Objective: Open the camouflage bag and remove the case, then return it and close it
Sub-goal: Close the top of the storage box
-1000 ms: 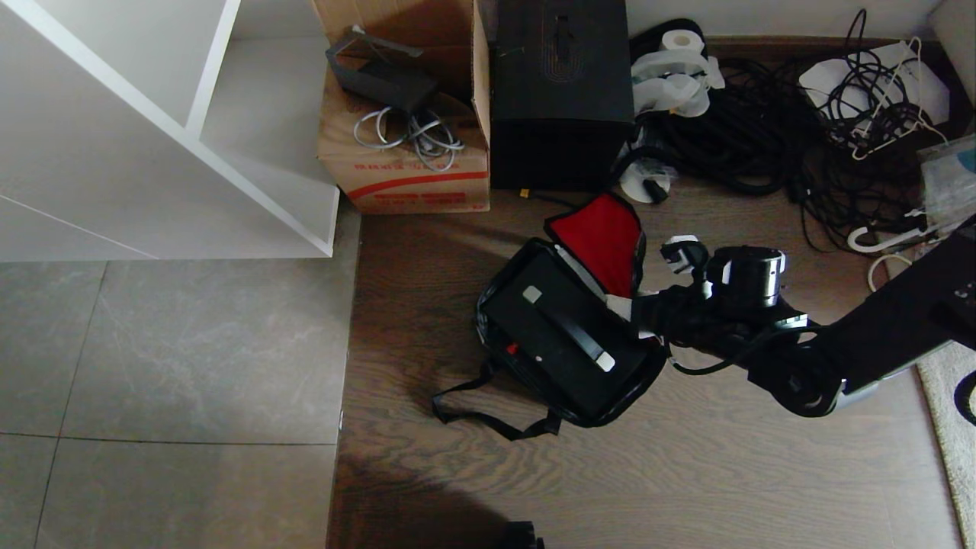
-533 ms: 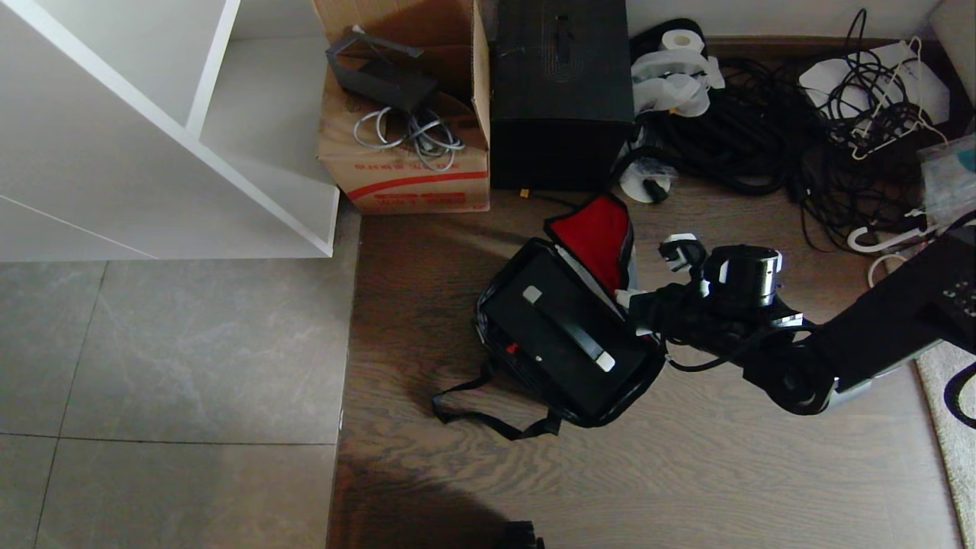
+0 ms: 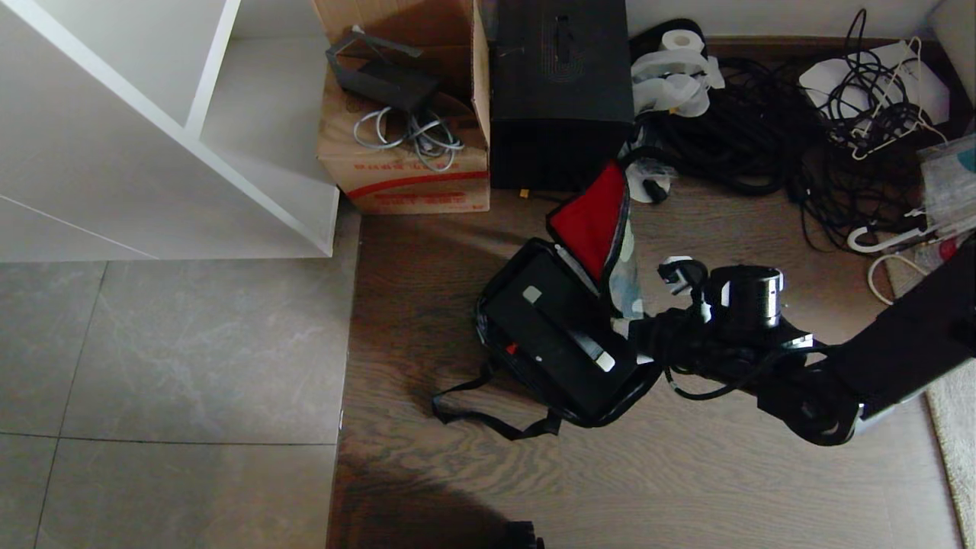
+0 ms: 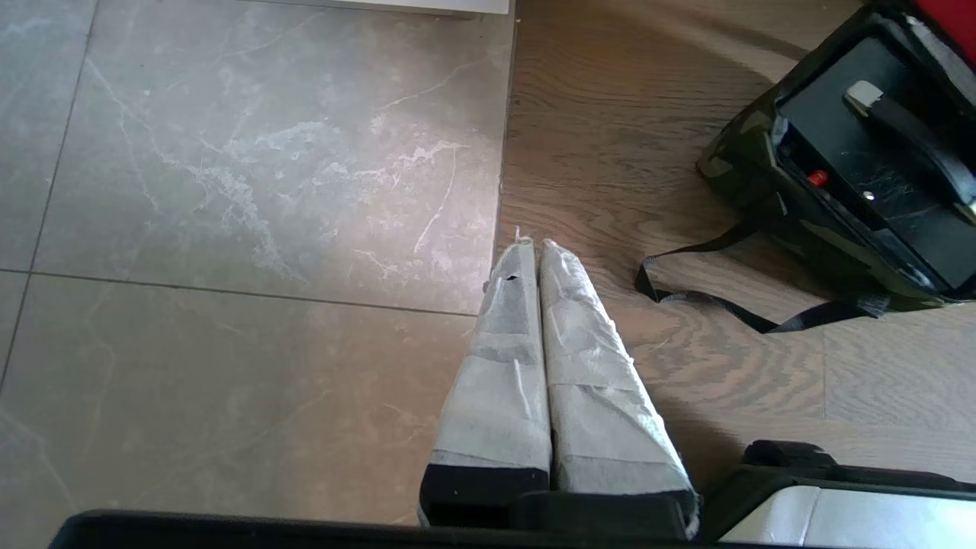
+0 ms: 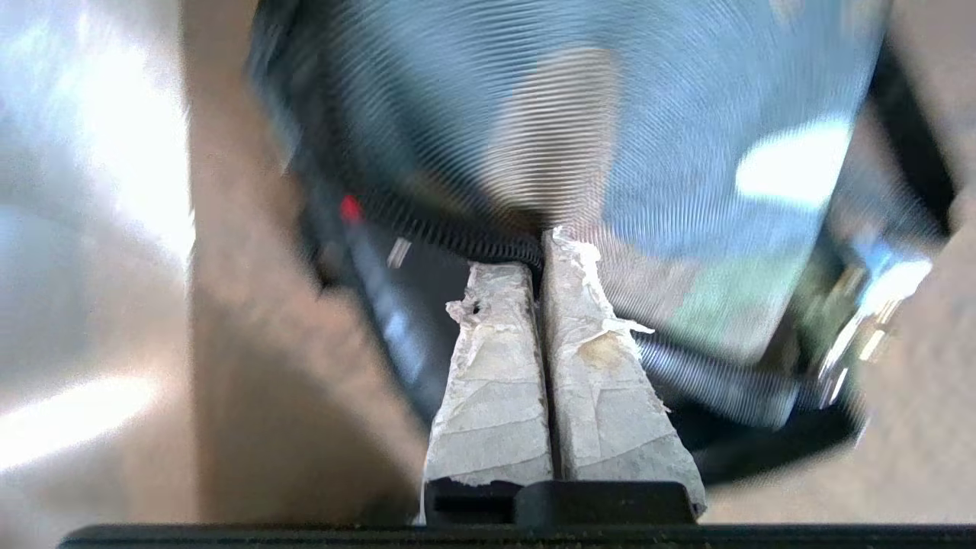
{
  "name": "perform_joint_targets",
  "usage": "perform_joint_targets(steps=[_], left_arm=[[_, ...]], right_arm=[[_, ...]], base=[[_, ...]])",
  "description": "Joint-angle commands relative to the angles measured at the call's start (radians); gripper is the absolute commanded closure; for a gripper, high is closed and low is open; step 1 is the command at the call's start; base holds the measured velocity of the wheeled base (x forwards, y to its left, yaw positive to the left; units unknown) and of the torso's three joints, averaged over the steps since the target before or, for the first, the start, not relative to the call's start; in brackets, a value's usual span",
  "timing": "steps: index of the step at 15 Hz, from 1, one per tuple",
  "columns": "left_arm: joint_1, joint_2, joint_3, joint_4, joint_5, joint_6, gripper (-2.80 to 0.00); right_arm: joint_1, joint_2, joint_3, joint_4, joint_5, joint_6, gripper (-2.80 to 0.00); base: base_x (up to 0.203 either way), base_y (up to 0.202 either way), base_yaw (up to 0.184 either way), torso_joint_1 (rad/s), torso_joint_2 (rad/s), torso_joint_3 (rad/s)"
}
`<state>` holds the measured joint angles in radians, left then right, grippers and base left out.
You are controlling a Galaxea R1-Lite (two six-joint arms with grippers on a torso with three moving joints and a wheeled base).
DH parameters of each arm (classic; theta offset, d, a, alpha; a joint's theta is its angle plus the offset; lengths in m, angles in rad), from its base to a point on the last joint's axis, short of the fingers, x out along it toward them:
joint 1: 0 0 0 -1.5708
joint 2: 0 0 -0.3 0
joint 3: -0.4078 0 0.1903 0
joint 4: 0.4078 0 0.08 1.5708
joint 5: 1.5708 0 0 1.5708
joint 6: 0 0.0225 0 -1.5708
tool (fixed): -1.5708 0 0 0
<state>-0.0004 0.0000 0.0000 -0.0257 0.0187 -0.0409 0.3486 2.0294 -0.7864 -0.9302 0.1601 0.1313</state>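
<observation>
The camouflage bag [image 3: 485,306] lies open on the wood floor, its red-lined flap [image 3: 591,219] standing up at the far side. The flat black case [image 3: 550,329] sits inside, its handle with silver end mounts facing up. My right gripper [image 3: 627,326] reaches in from the right and is shut on the flap's black zipper edge [image 5: 488,242]. The left wrist view also shows the bag [image 4: 751,149] and the case [image 4: 862,152] off to one side. My left gripper [image 4: 531,245] hangs shut and empty over the seam between tile and wood.
Black straps [image 3: 488,418] trail from the bag's near side. Behind it stand a cardboard box [image 3: 404,164] and a taller black box [image 3: 560,99]. Tangled cables [image 3: 762,137] fill the back right, a white shelf unit [image 3: 152,152] the left, a rug [image 3: 953,404] the right edge.
The right gripper has shut on the flap's edge and drawn it up. The red-lined flap now stands taller and narrower, swung toward the case. The left arm has not moved.
</observation>
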Motion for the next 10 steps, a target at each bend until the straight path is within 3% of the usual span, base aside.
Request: perform_joint_targets(steps=[1,8,9,10], left_arm=[[0.0,0.0,0.008,0.0,0.001,-0.001,0.0],[0.0,0.0,0.008,0.0,0.001,-0.001,0.0],[-0.001,0.0,0.009,0.0,0.001,-0.001,0.0],[0.0,0.0,0.008,0.0,0.001,-0.001,0.0]], right_arm=[[0.035,-0.051,0.1,-0.014,0.02,-0.005,0.0],[0.072,-0.092,0.225,0.014,0.035,-0.061,0.0],[0.07,-0.094,0.23,0.019,0.041,-0.062,-2.8],[0.07,-0.096,0.25,0.018,0.046,-0.062,-2.8]], base=[[0.0,0.0,0.0,0.0,0.0,0.0],[0.0,0.0,0.0,0.0,0.0,0.0],[0.0,0.0,0.0,0.0,0.0,0.0],[0.0,0.0,0.0,0.0,0.0,0.0]])
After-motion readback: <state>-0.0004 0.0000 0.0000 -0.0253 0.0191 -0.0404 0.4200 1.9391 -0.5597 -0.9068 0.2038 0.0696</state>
